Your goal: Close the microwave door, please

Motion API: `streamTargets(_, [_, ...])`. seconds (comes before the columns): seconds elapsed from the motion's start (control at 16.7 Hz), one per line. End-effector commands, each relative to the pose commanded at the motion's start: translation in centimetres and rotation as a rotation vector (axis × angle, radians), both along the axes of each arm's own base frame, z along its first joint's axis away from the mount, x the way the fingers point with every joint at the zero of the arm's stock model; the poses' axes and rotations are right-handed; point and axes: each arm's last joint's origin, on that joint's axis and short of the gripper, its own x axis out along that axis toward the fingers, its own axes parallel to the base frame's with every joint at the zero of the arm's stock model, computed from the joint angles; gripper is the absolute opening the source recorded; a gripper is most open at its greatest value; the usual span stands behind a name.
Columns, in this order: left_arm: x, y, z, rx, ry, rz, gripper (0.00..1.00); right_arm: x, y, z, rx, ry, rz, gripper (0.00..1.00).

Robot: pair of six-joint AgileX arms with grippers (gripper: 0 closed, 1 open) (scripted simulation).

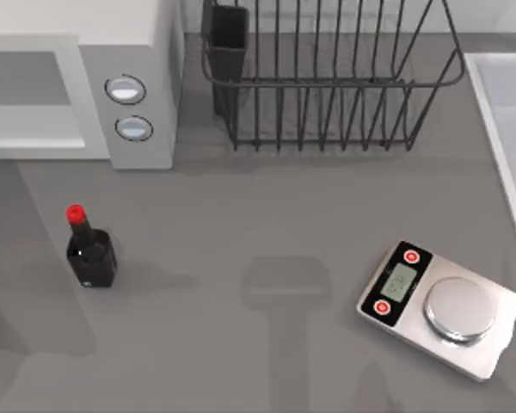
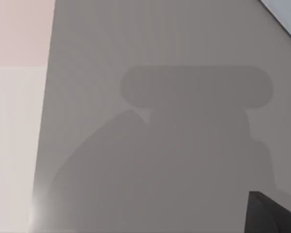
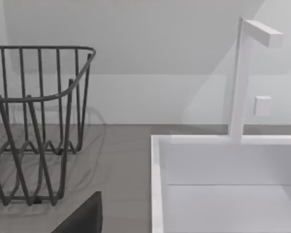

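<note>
1. You have the microwave (image 1: 77,82) at the table's far left corner, its knob panel (image 1: 131,107) facing you.
2. Its open front sits left of the knobs, a white frame round a grey inside with a pale floor along its near edge; the door is swung open, out of the top view.
3. A wire rack (image 1: 327,77) stands right of the microwave; a sink (image 3: 223,184) with a white tap (image 3: 242,77) lies at the far right.
4. A red-capped bottle (image 1: 89,251) stands near the front left, a scale (image 1: 439,308) at the front right.
5. Only a dark edge (image 2: 271,213) appears on the left wrist camera and another (image 3: 85,218) on the right one, so where the grippers lie relative to the door, and whether their fingers are apart, cannot be told.
</note>
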Motion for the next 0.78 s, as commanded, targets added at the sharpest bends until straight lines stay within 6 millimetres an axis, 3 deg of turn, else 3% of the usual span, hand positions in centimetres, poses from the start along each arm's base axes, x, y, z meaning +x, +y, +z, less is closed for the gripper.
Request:
streamTargets(0.36, [0.0,-0.5,-0.1,-0.006,0.005,0.004,0.00,0.0,0.0,0.0,0.000,0.000,0.000,1.00])
streamTargets(0.78, [-0.1,-9.2,0.0,-0.008,0.003,-0.001,0.00,0.0,0.0,0.0,0.000,0.000,0.000,1.00])
